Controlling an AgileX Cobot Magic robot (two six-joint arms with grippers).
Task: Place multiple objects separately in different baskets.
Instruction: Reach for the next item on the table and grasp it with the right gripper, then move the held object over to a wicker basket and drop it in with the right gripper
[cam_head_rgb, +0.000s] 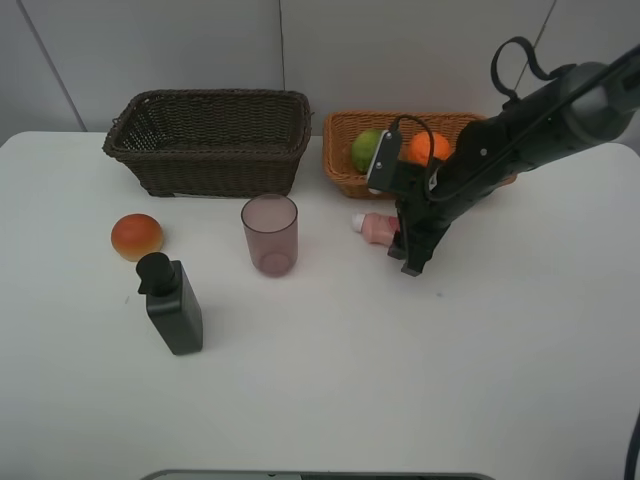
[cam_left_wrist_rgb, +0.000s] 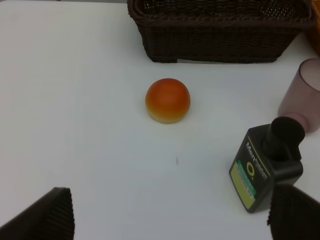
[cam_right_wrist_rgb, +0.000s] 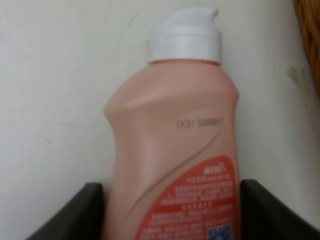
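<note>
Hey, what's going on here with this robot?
Things are being sorted into two baskets. The right gripper is shut on a pink bottle lying on the table by the tan basket, which holds a lime and a tangerine. The left gripper hangs open near a bun and a dark dispenser. A cup stands near the dark basket.

A smooth white worktop (cam_head_rgb: 400, 380), evenly lit, runs back to a pale grey panelled wall (cam_head_rgb: 400, 50) on the far side.

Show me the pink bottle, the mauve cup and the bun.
pink bottle (cam_right_wrist_rgb: 175, 130): right wrist view, middle of its body.
mauve cup (cam_head_rgb: 270, 240): exterior high view, its side wall.
bun (cam_left_wrist_rgb: 168, 100): left wrist view, its middle.
</note>
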